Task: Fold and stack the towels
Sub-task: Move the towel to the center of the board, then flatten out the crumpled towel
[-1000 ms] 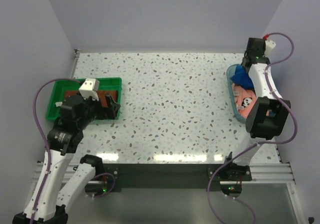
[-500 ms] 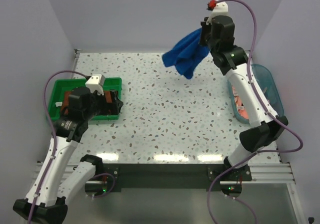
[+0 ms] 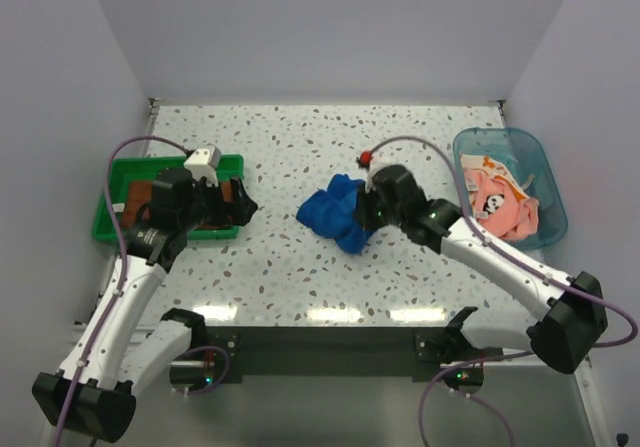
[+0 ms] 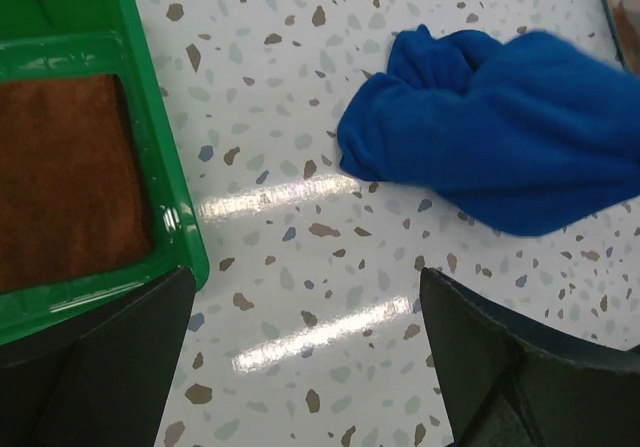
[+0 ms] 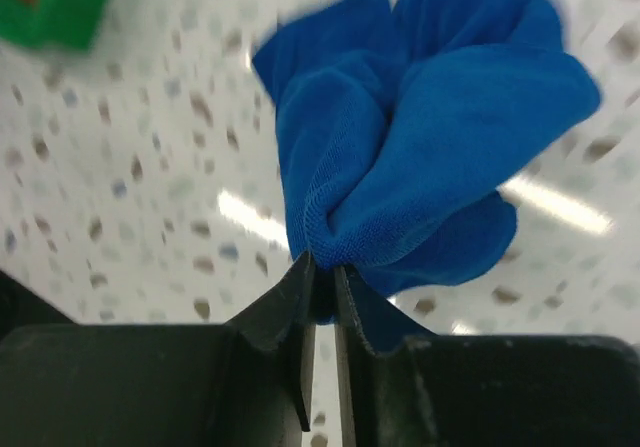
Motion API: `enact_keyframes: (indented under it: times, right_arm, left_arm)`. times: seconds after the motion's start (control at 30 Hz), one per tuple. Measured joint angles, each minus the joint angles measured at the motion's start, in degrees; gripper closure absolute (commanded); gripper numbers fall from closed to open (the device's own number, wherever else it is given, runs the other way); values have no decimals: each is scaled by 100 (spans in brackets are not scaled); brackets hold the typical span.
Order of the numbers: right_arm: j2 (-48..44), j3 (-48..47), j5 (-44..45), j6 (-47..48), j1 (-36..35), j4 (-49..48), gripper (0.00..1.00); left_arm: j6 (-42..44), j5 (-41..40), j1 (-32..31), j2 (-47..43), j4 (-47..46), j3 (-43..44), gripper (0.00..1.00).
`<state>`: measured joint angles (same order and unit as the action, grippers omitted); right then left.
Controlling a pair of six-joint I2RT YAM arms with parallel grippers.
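Top external view: I see the blue towel (image 3: 335, 217) hanging crumpled from my right gripper above the speckled table (image 3: 300, 137), about mid-table, a little right of centre. My right gripper (image 3: 366, 213) is well above the table at the towel's right edge. On the right wrist camera its fingers (image 5: 285, 312) are nearly together with a fold of the blue cloth pinched between the tips, so it is clamped on the blue towel. The rest of the towel bunches out ahead of the tips, in the air over the table.

My left gripper (image 3: 238, 205) hangs over the right end of the green tray (image 3: 105, 222), jaws wide apart, nothing between them. The left wrist camera shows the rust-brown towel (image 4: 65, 182) flat inside the tray, with the blue towel well off to the right.

A pink towel (image 3: 490, 199) sits heaped in the clear blue tub (image 3: 548, 192) at the table's right side.
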<state>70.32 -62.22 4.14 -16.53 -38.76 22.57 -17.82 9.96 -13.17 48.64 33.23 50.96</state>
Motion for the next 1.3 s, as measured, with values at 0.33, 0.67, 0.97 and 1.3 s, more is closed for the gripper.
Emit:
enact_keyframes:
  times: [0.33, 0.67, 0.97, 1.3]
  right_arm:
    - [-363, 1384, -74, -1235, -1714, 1847, 40]
    - [946, -376, 667, -256, 214, 1443, 40]
    - [2763, -876, 52, 144, 903, 824, 39]
    - [3521, -1169, -282, 260, 918, 201, 57]
  left_arm:
    - [-262, 608, -98, 767, -470, -531, 0]
    - [-317, 564, -861, 2157, -1320, -542, 2]
    - [-254, 105, -1305, 4072, -1700, 238, 20]
    - [-170, -81, -1580, 5386, -1950, 920, 64]
